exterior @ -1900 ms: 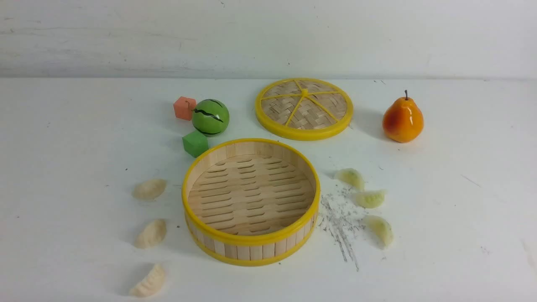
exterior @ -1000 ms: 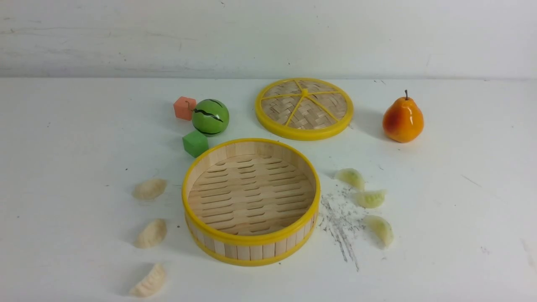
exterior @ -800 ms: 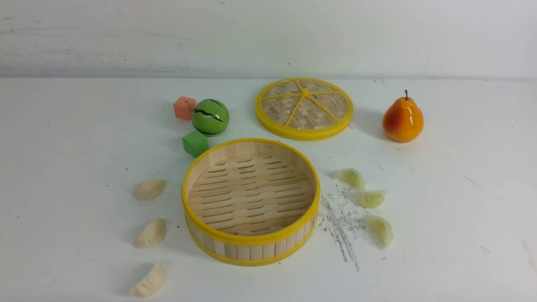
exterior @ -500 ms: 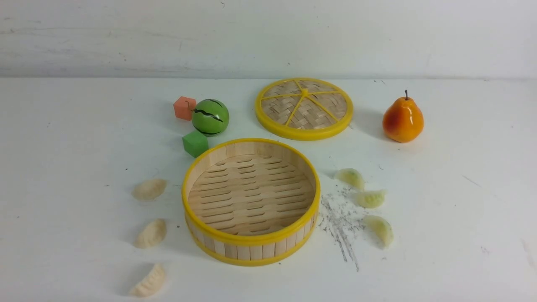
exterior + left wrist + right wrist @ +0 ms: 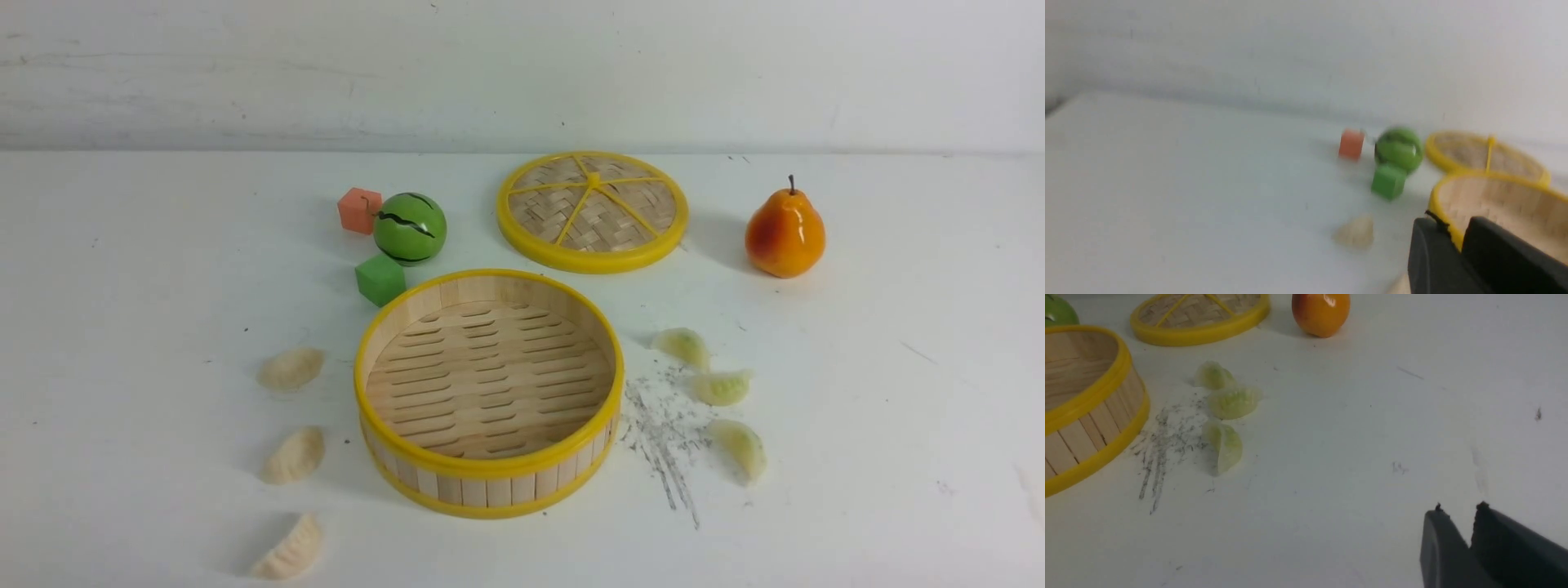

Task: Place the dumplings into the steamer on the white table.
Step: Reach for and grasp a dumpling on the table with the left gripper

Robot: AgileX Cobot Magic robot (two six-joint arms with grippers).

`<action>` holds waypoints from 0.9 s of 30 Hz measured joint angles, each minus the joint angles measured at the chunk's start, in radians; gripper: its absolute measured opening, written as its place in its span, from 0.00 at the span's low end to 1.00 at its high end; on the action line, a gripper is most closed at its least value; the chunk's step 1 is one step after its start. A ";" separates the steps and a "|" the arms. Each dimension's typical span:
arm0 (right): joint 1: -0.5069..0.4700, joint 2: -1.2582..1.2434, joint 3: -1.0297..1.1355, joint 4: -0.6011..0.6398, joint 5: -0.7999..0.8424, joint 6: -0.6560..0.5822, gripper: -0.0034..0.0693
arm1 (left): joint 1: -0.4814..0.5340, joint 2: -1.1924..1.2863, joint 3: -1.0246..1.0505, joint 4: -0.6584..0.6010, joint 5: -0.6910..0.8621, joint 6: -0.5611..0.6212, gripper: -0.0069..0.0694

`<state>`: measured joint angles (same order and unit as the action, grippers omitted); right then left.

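"Front view has nothing in the steamer [image 5: 490, 469] yet," says Ana. "It sits in the middle of the white table [image 5: 122, 327], with three cream dumplings [image 5: 294, 455] in a row off its left side and three green dumplings [image 5: 721, 386] off its right, past the grey scratch marks [image 5: 661, 441]. I judge the step in hand is the first pick."

"Which arm?" asks Ben.

"Either. Both the left gripper [image 5: 1453, 228] and the right gripper [image 5: 1459, 514] have their fingers partly open on nothing, as far as the wrist views show. Whichever goes should part them further before dropping, wide enough to span a crescent's plump belly rather than its tips. Then close gently, lift clear of the yellow rim and let go low over the slats."

"Which one first?"

"On the right, the nearest green dumpling [image 5: 1224, 445]. It lies apart from the other two, which sit so close together that I can't tell whether they touch — a closing finger could nudge the neighbour."

"What can't you see?"

"Neither arm shows in the front view. Each gripper is cut off at the corner of its own picture. The left wrist view is blurred — one cream dumpling [image 5: 1354, 233] is a pale smudge near the steamer, another is half hidden behind the fingers, and the third is out of view."
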<state>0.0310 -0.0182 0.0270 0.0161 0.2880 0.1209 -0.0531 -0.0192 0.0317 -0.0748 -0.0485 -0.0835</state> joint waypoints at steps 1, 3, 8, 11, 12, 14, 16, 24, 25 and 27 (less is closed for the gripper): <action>0.000 0.000 0.001 -0.003 -0.084 0.000 0.22 | 0.000 0.000 0.000 0.000 -0.076 0.000 0.24; 0.000 0.000 0.001 -0.003 -0.253 0.000 0.22 | 0.000 0.000 0.000 -0.001 -0.180 0.000 0.24; 0.000 0.000 0.001 0.001 -0.604 0.023 0.23 | 0.000 0.000 0.000 -0.003 -0.356 -0.017 0.24; 0.000 0.000 0.001 0.023 -0.725 0.115 0.23 | 0.000 0.000 0.000 -0.003 -0.436 -0.110 0.25; 0.000 0.000 0.001 0.028 -0.750 0.141 0.24 | 0.000 0.000 0.000 -0.005 -0.458 -0.146 0.25; 0.000 0.000 0.001 0.036 -0.788 0.217 0.24 | 0.000 0.000 0.000 -0.009 -0.497 -0.244 0.25; 0.000 0.000 0.001 0.041 -0.813 0.290 0.24 | 0.000 0.000 0.000 -0.011 -0.535 -0.353 0.25; 0.000 0.035 -0.106 0.042 -0.815 0.376 0.24 | 0.000 0.028 -0.262 -0.014 -0.297 -0.441 0.09; 0.000 0.061 -0.161 0.030 -0.769 0.360 0.22 | 0.000 0.054 -0.307 -0.009 -0.268 -0.419 0.07; 0.000 0.126 -0.271 -0.008 -0.649 0.308 0.16 | 0.000 0.140 -0.412 -0.001 -0.226 -0.350 0.07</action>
<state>0.0310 0.1077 -0.2436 0.0079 -0.3609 0.4290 -0.0531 0.1211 -0.3800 -0.0756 -0.2747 -0.4338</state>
